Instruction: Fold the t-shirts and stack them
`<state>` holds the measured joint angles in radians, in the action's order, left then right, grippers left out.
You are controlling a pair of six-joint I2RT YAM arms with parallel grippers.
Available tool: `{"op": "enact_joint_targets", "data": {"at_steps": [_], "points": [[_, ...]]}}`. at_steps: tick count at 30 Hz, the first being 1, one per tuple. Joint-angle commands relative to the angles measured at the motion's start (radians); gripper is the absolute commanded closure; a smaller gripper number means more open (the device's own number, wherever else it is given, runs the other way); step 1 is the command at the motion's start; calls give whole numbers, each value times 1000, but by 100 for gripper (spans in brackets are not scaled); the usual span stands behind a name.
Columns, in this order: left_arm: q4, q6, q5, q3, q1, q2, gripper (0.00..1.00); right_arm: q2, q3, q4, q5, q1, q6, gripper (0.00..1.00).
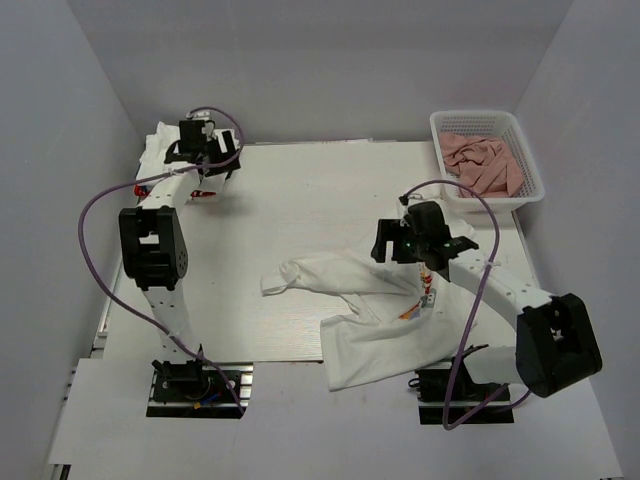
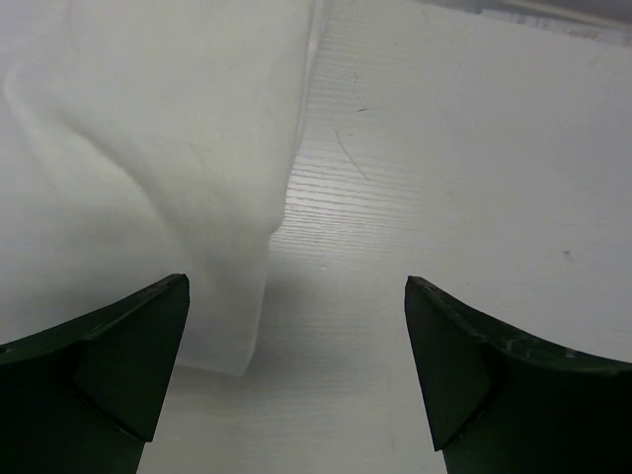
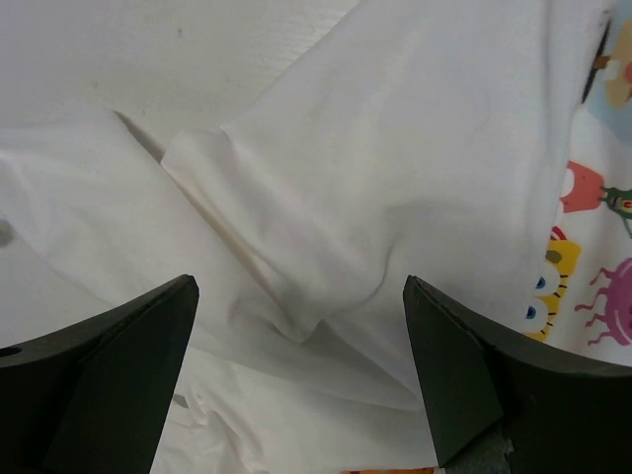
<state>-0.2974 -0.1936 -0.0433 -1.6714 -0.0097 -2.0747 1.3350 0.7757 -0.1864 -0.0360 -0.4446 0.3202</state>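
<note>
White table (image 1: 300, 190), grey walls (image 1: 330, 60). My left gripper (image 2: 296, 326) hangs wide open at far-left corner, just over edge of a white t-shirt (image 2: 148, 148). My right gripper (image 3: 301, 326), also wide open, hovers over crumpled printed t-shirt (image 1: 375, 325), centre-right.

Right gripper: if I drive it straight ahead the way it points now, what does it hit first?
Most likely the printed t-shirt: the open right gripper points at a rumpled white fold beside the cartoon print. Depth to the cloth is unclear.
</note>
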Motion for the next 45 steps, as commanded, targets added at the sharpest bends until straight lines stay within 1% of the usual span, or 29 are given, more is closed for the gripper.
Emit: {"op": "enact_joint_targets", "data": {"at_steps": [1, 2, 3, 4, 5, 6, 7, 8, 9, 11, 12, 14, 15, 18, 22, 25, 27, 28, 29, 31, 32, 33, 36, 38, 40, 41, 43, 44, 45], "points": [[-112, -67, -32, -105, -13, 179, 1, -92, -4, -11, 72, 13, 46, 10], [-209, -123, -102, -128, -22, 179, 1, -112, -7, -36, 111, 15, 72, 10], [-250, -151, -142, -140, -36, 189, 1, -120, -24, -47, 131, 17, 101, 10], [-278, -179, -218, -110, -48, 217, 1, -143, -29, -56, 178, 23, 127, 10], [-261, -232, -255, -59, -87, 244, 1, -149, -36, -100, 218, 33, 137, 10], [-222, -257, -276, 93, -114, 281, 1, -157, -42, -120, 237, 38, 160, 10], [-174, -279, -297, 178, -146, 371, 1, -181, -49, -134, 276, 49, 167, 10], [-123, -321, -297, 258, -182, 414, 1, -192, -62, -174, 295, 56, 168, 10], [-53, -335, -287, 380, -258, 453, 1, -201, -72, -179, 320, 63, 180, 10], [-29, -336, -245, 449, -346, 502, 1, -247, -119, -202, 378, 84, 184, 10], [-69, -336, -212, 470, -439, 513, 1, -267, -127, -206, 386, 98, 184, 10], [-118, -325, -106, 470, -527, 496, 1, -292, -159, -225, 406, 107, 187, 10], [-170, -290, -75, 440, -599, 455, 1, -302, -165, -223, 407, 125, 184, 10], [-259, -235, 14, 374, -703, 345, 1, -309, -214, -214, 371, 153, 203, 10], [-305, -222, 123, 338, -777, 257, 1, -278, -251, -165, 302, 185, 197, 10], [-315, -222, 177, 326, -789, 177, 1, -209, -250, -140, 246, 198, 160, 10], [-324, -222, 177, 317, -789, 122, 8, -162, -234, -104, 211, 195, 135, 10], [-315, -222, 177, 317, -789, 108, 15, -152, -230, -101, 206, 196, 138, 10], [-306, -233, 189, 326, -789, 97, 39, -137, -224, -84, 200, 195, 135, 10], [-296, -233, 178, 338, -765, 82, 66, -94, -204, -58, 170, 189, 120, 10], [-284, -263, 187, 338, -753, 73, 92, -79, -196, -47, 157, 187, 112, 10], [-284, -276, 238, 338, -753, 73, 100, -42, -179, -15, 125, 185, 97, 10], [-322, -313, 351, 328, -722, 85, 100, 79, -98, 31, 123, 173, 73, 10], [-322, -313, 373, 319, -701, 94, 100, 189, -60, 41, 124, 161, 60, 10], [-332, -313, 373, 318, -661, 119, 100, 251, 44, 56, 111, 144, 36, 10], [-332, -313, 341, 318, -645, 132, 100, 341, 69, 65, 117, 130, 27, 10], [-332, -313, 303, 309, -601, 133, 100, 395, 207, 58, 120, 116, -7, 10], [-332, -313, 248, 309, -587, 133, 100, 485, 282, 50, 122, 106, -15, 10], [-304, -304, 214, 309, -563, 142, 100, 510, 315, 50, 123, 98, -18, 10]]}}
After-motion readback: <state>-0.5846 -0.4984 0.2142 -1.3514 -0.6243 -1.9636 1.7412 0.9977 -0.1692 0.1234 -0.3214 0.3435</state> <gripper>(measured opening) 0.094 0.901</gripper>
